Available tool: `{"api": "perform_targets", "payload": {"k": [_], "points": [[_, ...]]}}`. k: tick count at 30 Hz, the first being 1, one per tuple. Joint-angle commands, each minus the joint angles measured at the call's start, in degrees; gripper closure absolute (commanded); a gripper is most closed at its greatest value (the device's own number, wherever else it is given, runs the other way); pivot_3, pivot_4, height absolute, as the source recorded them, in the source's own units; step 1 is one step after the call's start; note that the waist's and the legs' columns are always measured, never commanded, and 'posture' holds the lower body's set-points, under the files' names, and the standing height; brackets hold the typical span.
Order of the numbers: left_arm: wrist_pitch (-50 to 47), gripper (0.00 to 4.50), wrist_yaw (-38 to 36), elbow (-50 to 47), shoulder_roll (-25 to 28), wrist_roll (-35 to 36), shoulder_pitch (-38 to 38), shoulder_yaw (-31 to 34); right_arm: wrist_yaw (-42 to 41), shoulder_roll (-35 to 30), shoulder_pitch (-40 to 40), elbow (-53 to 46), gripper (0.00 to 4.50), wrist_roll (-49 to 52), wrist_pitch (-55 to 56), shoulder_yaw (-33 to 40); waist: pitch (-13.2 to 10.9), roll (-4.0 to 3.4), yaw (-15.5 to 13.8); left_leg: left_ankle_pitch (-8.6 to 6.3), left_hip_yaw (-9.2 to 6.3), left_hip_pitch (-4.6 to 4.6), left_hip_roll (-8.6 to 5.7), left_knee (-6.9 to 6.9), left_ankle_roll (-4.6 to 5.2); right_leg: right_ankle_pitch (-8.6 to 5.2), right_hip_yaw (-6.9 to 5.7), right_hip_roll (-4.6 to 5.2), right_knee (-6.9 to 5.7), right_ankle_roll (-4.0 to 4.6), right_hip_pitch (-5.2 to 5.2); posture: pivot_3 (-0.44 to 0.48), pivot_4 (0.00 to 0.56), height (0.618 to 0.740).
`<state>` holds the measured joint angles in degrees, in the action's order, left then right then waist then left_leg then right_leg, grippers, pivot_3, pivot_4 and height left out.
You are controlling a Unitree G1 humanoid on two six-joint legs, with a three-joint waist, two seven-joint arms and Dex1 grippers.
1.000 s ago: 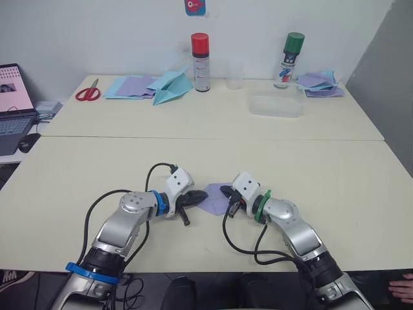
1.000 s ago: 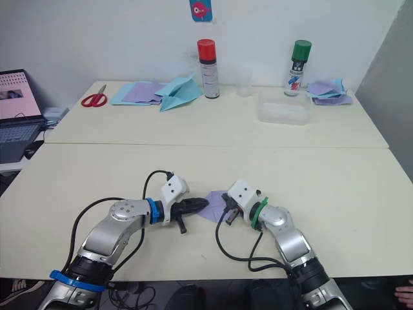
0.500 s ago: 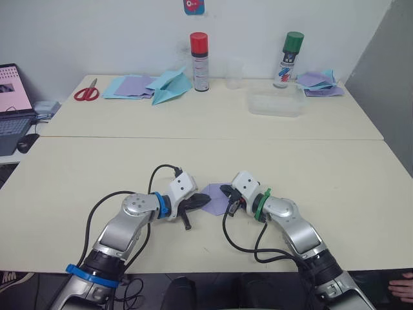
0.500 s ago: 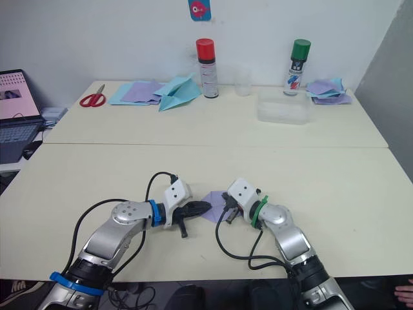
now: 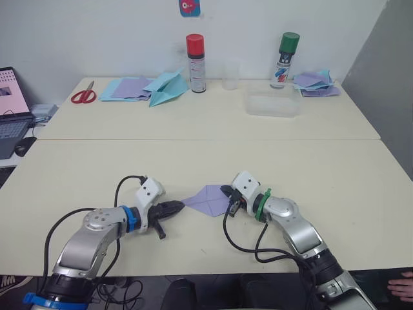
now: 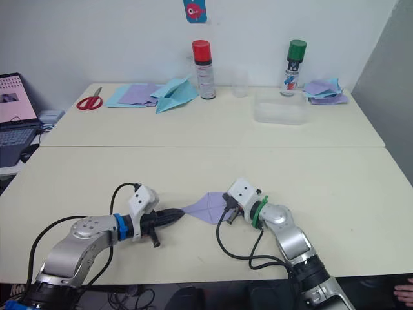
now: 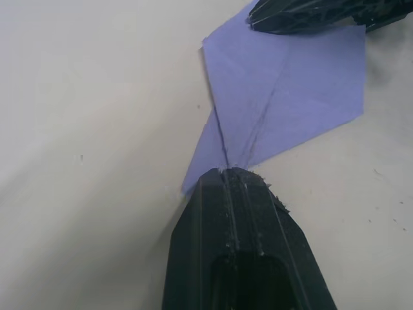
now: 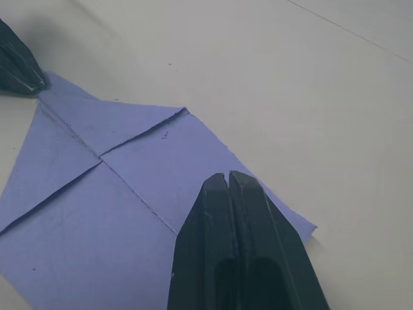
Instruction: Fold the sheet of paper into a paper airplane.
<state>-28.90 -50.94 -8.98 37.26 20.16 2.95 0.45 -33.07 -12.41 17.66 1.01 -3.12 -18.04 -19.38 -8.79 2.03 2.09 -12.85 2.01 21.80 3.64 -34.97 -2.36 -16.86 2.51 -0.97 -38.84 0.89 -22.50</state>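
The sheet of paper (image 5: 208, 199) lies flat on the near table, lavender, folded to a point on its left end, with creases meeting along its middle. My left gripper (image 5: 181, 205) is shut, its tips resting on that left point (image 7: 219, 97). At the paper's right edge my right gripper (image 5: 224, 192) is also shut, its tips pressed down on the sheet (image 8: 129, 161). The two grippers face each other across the paper. No finished paper airplane of this lavender paper is in view.
On the far table stand a red-capped can (image 5: 194, 53), a green-capped can (image 5: 283, 51), a clear cup (image 5: 230, 74) and a clear tray (image 5: 272, 103). Scissors (image 5: 81, 95), flat sheets (image 5: 126, 87), a light blue paper plane (image 5: 164, 90) and more sheets (image 5: 313, 82) lie there. A laptop (image 5: 10, 110) sits far left.
My left gripper has drawn back to the left along the paper to its pointed end, uncovering more of the sheet. The right gripper has stayed in place.
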Motion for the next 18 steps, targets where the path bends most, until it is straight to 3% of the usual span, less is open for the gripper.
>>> {"api": "perform_targets", "payload": {"k": [1, 12, 18], "points": [[-1.9, 4.5, 0.8, -3.1, -1.0, 3.7, 1.8, 2.8, -0.4, -0.8, -0.3, 2.1, 4.42, -0.4, -1.0, -0.3, -0.1, 0.07, -0.1, 0.0, -0.04, 0.07, -0.01, 0.0, 0.0, 0.02, -0.05, 0.0, 0.0, -0.04, -0.07, 0.0, 0.15, 0.74], [1.0, 4.5, 2.3, -3.0, -5.3, 0.6, 6.3, -3.7, -0.9, -1.0, 0.1, 2.0, 4.42, -0.5, -0.9, -0.4, -0.3, 0.37, -0.1, 0.0, -0.01, 0.34, -0.06, 0.0, -0.02, 0.06, 0.01, 0.0, 0.06, -0.45, -0.17, 0.0, 0.15, 0.74], [-3.9, 4.5, -3.2, -9.1, 1.7, 2.5, 3.5, -5.0, -1.2, -1.4, 0.4, 2.2, 4.42, -0.6, -0.7, -0.4, -0.4, 0.39, -0.1, 0.0, -0.06, 0.35, -0.05, 0.0, -0.02, 0.05, -0.03, -0.01, 0.01, -0.44, -0.21, 0.0, 0.15, 0.74]]}}
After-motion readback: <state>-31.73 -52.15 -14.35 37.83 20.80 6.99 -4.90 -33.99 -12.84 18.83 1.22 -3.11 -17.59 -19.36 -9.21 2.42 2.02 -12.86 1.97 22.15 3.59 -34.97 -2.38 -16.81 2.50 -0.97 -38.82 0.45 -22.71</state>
